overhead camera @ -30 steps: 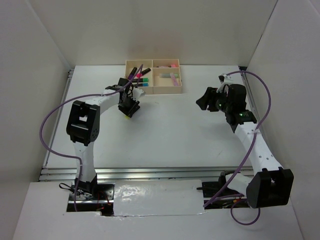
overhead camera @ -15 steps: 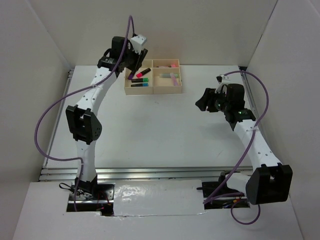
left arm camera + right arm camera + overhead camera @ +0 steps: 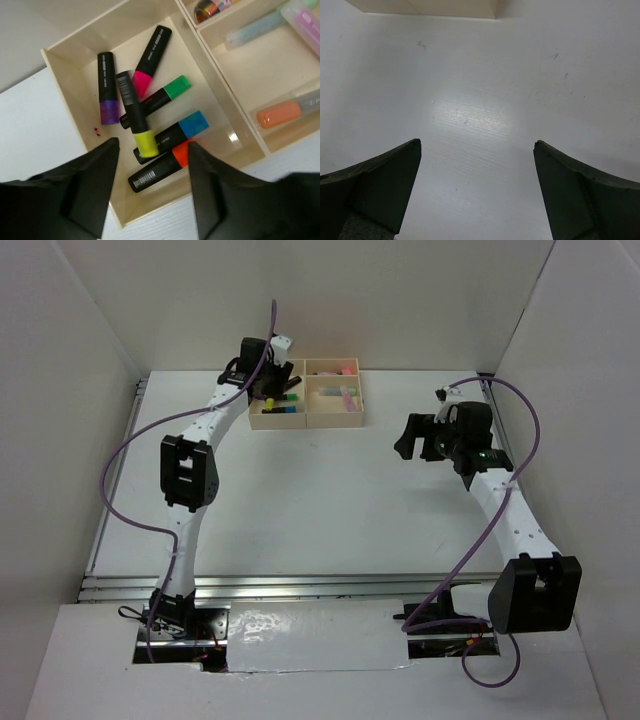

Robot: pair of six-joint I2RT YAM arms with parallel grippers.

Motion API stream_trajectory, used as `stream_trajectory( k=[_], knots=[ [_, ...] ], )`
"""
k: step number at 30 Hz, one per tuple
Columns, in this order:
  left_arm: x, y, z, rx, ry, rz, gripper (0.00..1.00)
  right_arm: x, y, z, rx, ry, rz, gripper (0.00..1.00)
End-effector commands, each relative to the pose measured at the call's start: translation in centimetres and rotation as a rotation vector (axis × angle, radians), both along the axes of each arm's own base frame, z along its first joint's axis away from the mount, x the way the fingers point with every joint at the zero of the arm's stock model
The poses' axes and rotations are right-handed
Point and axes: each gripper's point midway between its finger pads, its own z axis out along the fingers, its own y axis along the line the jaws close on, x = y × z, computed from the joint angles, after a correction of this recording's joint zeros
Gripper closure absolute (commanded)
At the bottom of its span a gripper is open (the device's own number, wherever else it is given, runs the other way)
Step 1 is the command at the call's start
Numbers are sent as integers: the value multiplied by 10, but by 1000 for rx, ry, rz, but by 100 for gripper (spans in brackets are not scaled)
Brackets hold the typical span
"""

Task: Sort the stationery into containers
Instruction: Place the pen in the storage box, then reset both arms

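Observation:
The beige tray [image 3: 307,422] stands at the back of the table. My left gripper [image 3: 268,383] hangs over its large left compartment [image 3: 65,95], open, with nothing between its fingers [image 3: 100,195]. Below it lie several black markers: yellow-ended [image 3: 137,120], purple [image 3: 106,90], pink [image 3: 150,55], green [image 3: 162,96], blue [image 3: 177,131] and orange [image 3: 155,172]. Pastel markers, one of them orange [image 3: 285,112], lie in the smaller compartments on the right. My right gripper [image 3: 405,438] is open over bare table [image 3: 477,144], right of the tray.
White walls close in the table on the left, back and right. Purple cables loop from both arms. A corner of the tray [image 3: 445,7] shows at the top of the right wrist view.
The left arm swung from the table's middle up to the tray and opened; the yellow-ended marker it carried now lies in the left compartment. The right gripper opened wider, staying in place.

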Motion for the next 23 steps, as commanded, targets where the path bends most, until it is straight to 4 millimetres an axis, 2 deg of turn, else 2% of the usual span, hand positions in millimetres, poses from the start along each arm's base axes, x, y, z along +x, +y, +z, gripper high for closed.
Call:
stream_trajectory(
  k=[1,2,4,5,7,8,9,10,11,12,13,14,15,16,17,18,19,20,21,22,23],
  knots=[
    [22,1,65,-52,-200,23,29,5,-8,13,-33,-35,-18,0],
    [21,3,79,-67,-220,31,20,6,-11,14,-40,-38,-27,0],
    [19,12,100,-75,-248,73,11,5,-15,16,-62,-48,-38,0],
    [9,20,122,-100,-254,99,1,5,-17,18,-72,-52,-43,0],
    [-7,30,133,-115,-225,125,1,4,-22,21,-104,-66,-51,0],
    [-27,39,150,-115,-208,138,1,3,-27,19,-119,-56,-73,0],
    [-39,47,149,-94,-181,154,1,4,-41,18,-150,-58,-99,0],
    [-54,55,126,-59,-107,167,1,1,-45,14,-180,-44,-101,0],
    [-79,67,138,-44,-87,186,1,0,-53,10,-206,-32,-126,0],
    [-93,74,131,-31,-53,197,1,-2,-57,6,-226,-21,-134,0],
    [-115,93,91,-15,56,222,1,-4,-61,2,-251,-12,-138,0],
    [-138,105,103,-39,50,233,1,-6,-69,-1,-274,-5,-168,0],
    [-165,115,54,-33,167,238,1,-10,-72,-10,-286,6,-173,0],
    [-185,128,71,-70,128,246,1,-11,-76,-11,-305,-7,-175,0],
    [-200,135,61,-74,140,250,1,-15,-80,-18,-319,1,-182,0],
    [-221,141,28,-66,194,254,0,-21,-82,-28,-330,9,-184,0],
    [-235,150,42,-59,133,269,1,-21,-85,-28,-348,-9,-187,0],
    [-246,153,35,-47,134,273,1,-29,-86,-39,-357,7,-187,0],
    [-260,155,12,-33,161,273,1,-30,-87,-43,-363,6,-186,0],
    [-269,159,20,-21,123,283,1,-31,-88,-45,-373,4,-185,0],
    [-275,160,16,-19,122,281,1,-35,-87,-50,-373,7,-177,0]
  ],
)
